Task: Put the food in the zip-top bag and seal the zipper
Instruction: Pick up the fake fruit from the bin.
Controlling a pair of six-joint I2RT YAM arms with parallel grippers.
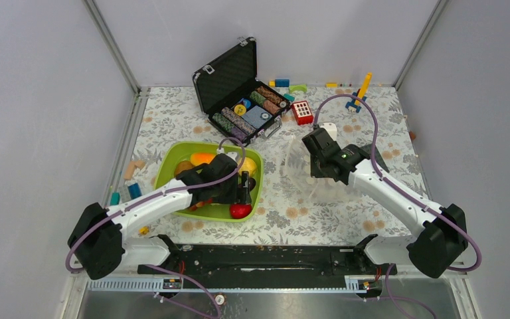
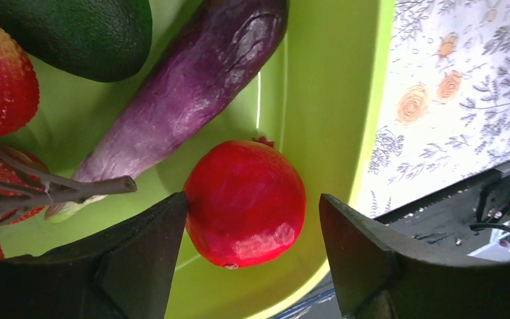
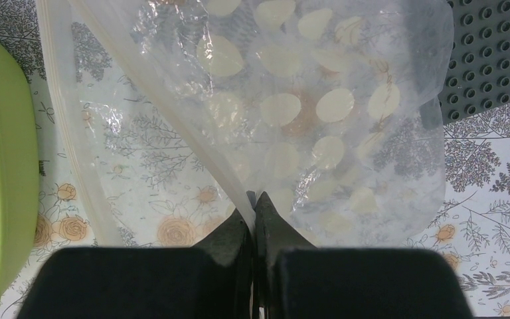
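Observation:
The food lies in the lime-green tray (image 1: 166,166). In the left wrist view I see the red pomegranate (image 2: 244,203), the purple eggplant (image 2: 192,86), the dark green avocado (image 2: 80,33) and the red berry cluster (image 2: 0,80). My left gripper (image 2: 254,206) is open, one finger on each side of the pomegranate at the tray's near right corner (image 1: 240,211). The left finger is almost at the pomegranate and the right finger stands apart. My right gripper (image 3: 255,198) is shut on the zipper (image 3: 166,113) of the zip-top bag (image 3: 305,113), holding the mouth edge lifted. The bag (image 1: 299,174) looks empty.
An open black case (image 1: 239,93) with poker chips stands behind the tray. Building blocks lie at the back (image 1: 302,111) and left of the tray (image 1: 133,179). A grey studded baseplate (image 3: 491,53) lies beyond the bag. Orange (image 1: 202,158) and yellow (image 1: 248,163) fruits are in the tray.

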